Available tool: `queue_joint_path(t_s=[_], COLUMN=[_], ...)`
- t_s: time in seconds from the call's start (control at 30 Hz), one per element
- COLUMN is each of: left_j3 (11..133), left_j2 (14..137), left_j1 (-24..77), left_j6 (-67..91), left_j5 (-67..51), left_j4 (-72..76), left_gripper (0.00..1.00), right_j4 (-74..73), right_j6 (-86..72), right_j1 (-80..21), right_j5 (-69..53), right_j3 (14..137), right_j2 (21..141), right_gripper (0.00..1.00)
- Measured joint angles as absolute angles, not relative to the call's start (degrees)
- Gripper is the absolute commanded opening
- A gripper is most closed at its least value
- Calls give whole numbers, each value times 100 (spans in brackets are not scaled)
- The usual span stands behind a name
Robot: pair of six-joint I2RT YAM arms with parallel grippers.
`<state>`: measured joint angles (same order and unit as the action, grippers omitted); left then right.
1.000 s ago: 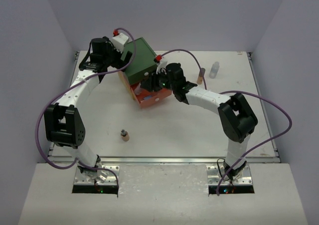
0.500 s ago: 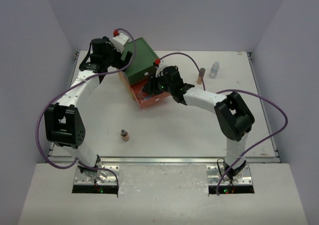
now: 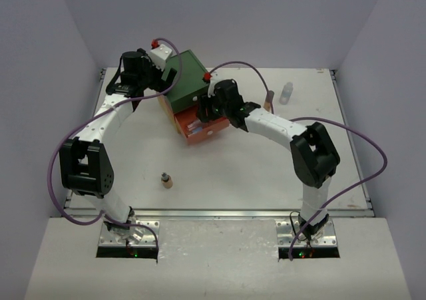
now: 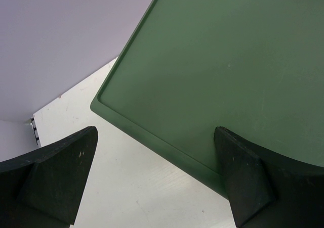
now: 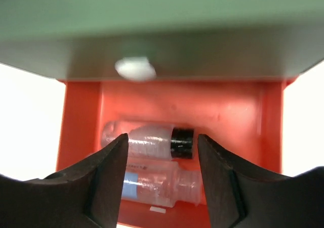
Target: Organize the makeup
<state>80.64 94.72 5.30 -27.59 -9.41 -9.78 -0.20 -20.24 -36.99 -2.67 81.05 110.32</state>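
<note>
Right wrist shows bottles (image 5: 152, 143), seemingly two.

The right pincer (image 3: 202, 111) hangs over the box's (image 3: 190, 74) open orange drawer (image 3: 198, 134).

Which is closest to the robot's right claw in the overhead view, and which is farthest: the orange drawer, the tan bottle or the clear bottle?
1. orange drawer: directly below the right gripper, mid-table.
2. tan bottle: off to the right at the back, next to the arm.
3. clear bottle: farther right again, just beyond the tan one.
</note>
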Motion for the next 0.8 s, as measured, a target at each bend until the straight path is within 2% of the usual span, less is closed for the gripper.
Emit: queue_joint_path(t_s=[0.37, 0.63, 0.8], left_j3=[8057, 8054, 8020], left_j2=[9472, 9472, 9460], left_j1=[530, 530, 530], left_j6=[-2762, -2779, -2779], left_j5=[-941, -945, -945], left_j4=[-967, -958, -914], left_gripper=[100, 100, 100], right_j4=[-1220, -1568, -1771], right_j6=[-1042, -1308, -1374], right_j1=[-3554, -1896, -1114], right_j5=[283, 1306, 2048], right_j3=[8975, 8917, 9399], right_j2=[10485, 9255, 9679], right_gripper=[64, 71, 72])
